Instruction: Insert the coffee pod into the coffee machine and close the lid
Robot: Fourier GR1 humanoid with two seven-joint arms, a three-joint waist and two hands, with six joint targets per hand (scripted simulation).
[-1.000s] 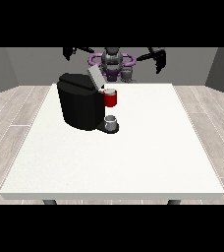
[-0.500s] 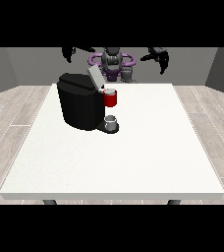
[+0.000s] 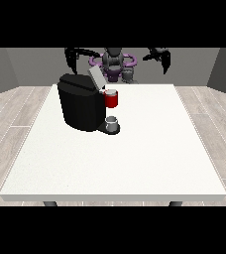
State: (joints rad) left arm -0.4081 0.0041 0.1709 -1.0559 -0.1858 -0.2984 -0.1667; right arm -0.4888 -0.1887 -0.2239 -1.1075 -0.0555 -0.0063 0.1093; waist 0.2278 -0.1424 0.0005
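The coffee machine sits lid-up on the white table; whether either hand grips is unclear.

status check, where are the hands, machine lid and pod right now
Both robot hands raised behind the table, view's left and view's right, holding nothing. Coffee machine lid up. Pod not plainly visible. Nothing blocking.

One raised camera faces the robot across the table.

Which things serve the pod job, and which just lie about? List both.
Job: coffee machine, its raised lid, its red pod holder, hand at the view's left, hand at the view's right.
Lying about: grey thing on the machine's base, far grey thing, possibly pod.
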